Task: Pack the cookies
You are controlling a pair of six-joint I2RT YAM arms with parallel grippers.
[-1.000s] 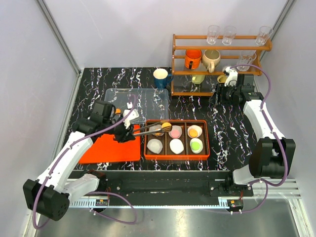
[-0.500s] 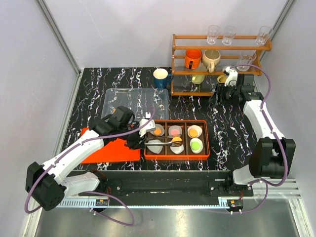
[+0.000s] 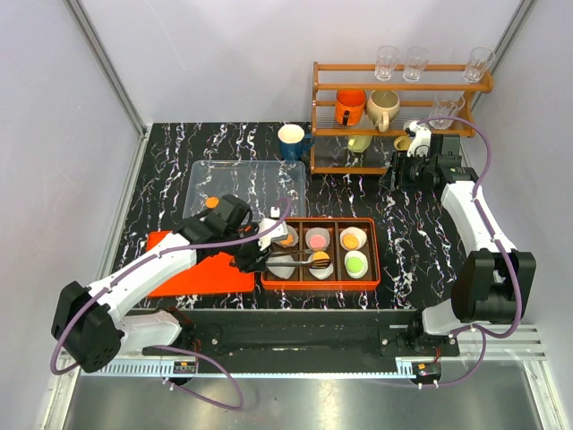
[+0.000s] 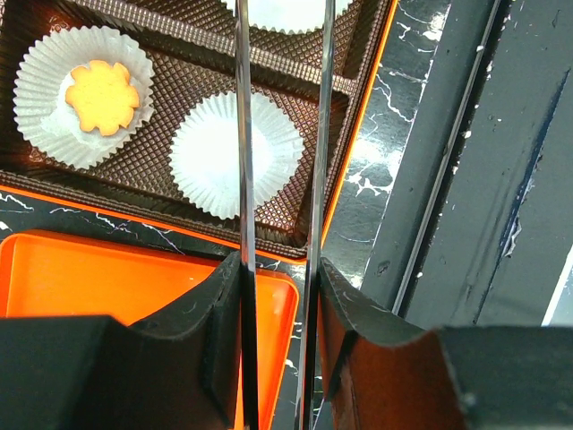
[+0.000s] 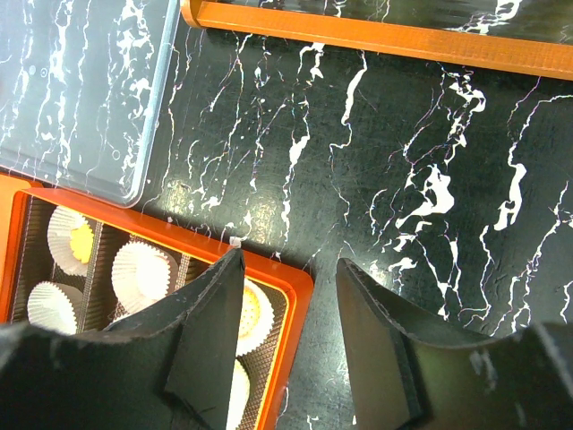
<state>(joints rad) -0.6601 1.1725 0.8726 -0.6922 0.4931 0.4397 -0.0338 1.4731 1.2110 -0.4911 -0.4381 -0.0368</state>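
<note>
The left gripper [image 4: 279, 264] is clamped on a pair of thin metal tongs [image 4: 243, 134], whose two blades run forward from between its black fingers with a narrow gap between them. In the top view the tongs reach across an orange rectangular six-compartment box [image 4: 157, 166] lined in brown. Their tips lie at an orange cookie [image 3: 320, 261] in the front middle compartment; whether they grip it I cannot tell. Four other cookies sit in white paper cup liners: an orange flower-shaped cookie [image 4: 101, 96] back left, a pink cookie [image 3: 317, 240] back middle, a third orange cookie [image 3: 351, 239] back right and a green cookie [image 3: 356, 263] front right. The front left compartment holds only a white paper liner [image 4: 206, 157], under the tongs. A flat orange tray [image 3: 192, 273] lies just beside the box on its left, and a clear plastic lid [image 3: 233, 179] lies behind it, with one more orange cookie on the lid. The right gripper [image 5: 288, 260], fingers apart, hangs over the black marble table [image 5: 376, 134] near the wooden rack [image 3: 398, 85].
</note>
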